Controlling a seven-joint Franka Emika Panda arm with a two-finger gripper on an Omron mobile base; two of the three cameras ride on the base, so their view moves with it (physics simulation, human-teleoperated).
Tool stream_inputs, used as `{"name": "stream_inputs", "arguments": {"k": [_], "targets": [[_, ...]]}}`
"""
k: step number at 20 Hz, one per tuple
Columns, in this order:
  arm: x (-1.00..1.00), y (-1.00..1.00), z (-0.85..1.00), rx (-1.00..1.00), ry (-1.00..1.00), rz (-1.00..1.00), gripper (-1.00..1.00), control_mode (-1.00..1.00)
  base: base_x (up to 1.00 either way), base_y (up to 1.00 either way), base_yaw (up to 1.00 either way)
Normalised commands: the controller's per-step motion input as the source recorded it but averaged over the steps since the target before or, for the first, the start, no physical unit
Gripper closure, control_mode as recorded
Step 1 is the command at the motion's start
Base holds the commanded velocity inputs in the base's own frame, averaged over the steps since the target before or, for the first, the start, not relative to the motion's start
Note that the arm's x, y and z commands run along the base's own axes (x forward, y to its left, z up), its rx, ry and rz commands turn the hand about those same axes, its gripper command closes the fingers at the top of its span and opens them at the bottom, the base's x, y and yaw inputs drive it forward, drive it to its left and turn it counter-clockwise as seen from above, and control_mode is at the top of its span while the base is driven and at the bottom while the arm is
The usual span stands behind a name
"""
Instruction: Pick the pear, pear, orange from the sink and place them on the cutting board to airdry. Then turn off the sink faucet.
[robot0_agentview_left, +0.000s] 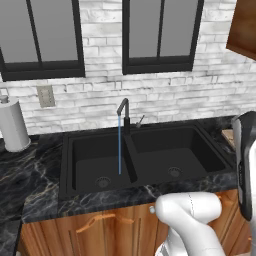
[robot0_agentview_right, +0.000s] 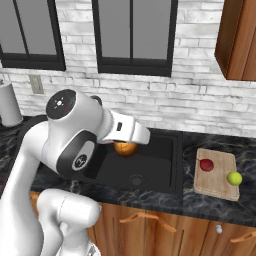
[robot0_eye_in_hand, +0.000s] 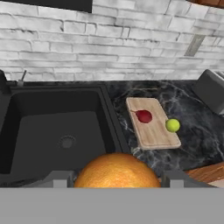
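gripper (robot0_eye_in_hand: 114, 183): closed around the round bright-orange fruit (robot0_eye_in_hand: 117, 171), held above the matte black sink's (robot0_eye_in_hand: 52, 127) right basin | light tan wooden cutting board (robot0_eye_in_hand: 151, 124): right of sink on dark marble counter (robot0_eye_in_hand: 192, 127), carrying dark red pear (robot0_eye_in_hand: 144, 116) and yellow-green pear (robot0_eye_in_hand: 173, 125) (apart) | black gooseneck faucet (robot0_agentview_left: 123, 111): thin blue stream (robot0_agentview_left: 119, 145) falls into left basin

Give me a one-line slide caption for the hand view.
Round bright orange held between the jaws above the black sink, dark red pear and yellow-green pear on tan wooden cutting board.
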Motion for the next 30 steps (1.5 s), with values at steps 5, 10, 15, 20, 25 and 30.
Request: {"name": "stream_inputs", "arguments": {"k": [5, 10, 15, 20, 25, 30], "targets": [[0.00, -0.35, 0.00, -0.01, 0.00, -0.22, 1.00, -1.00, 0.00, 0.00, 0.00], [0.00, -0.36, 0.00, 0.00, 0.00, -0.13, 1.00, -1.00, 0.00, 0.00, 0.00], [0.00, -0.40, 0.00, 0.00, 0.02, -0.06, 1.00, -1.00, 0.00, 0.00, 0.00], [0.00, -0.39, -0.07, 0.03, 0.10, -0.02, 1.00, -1.00, 0.00, 0.00, 0.00], [0.00, -0.24, -0.24, 0.06, 0.10, 0.00, 1.00, -1.00, 0.00, 0.00, 0.00], [0.01, -0.09, -0.16, 0.01, 0.01, 0.00, 1.00, -1.00, 0.00, 0.00, 0.00]]}}
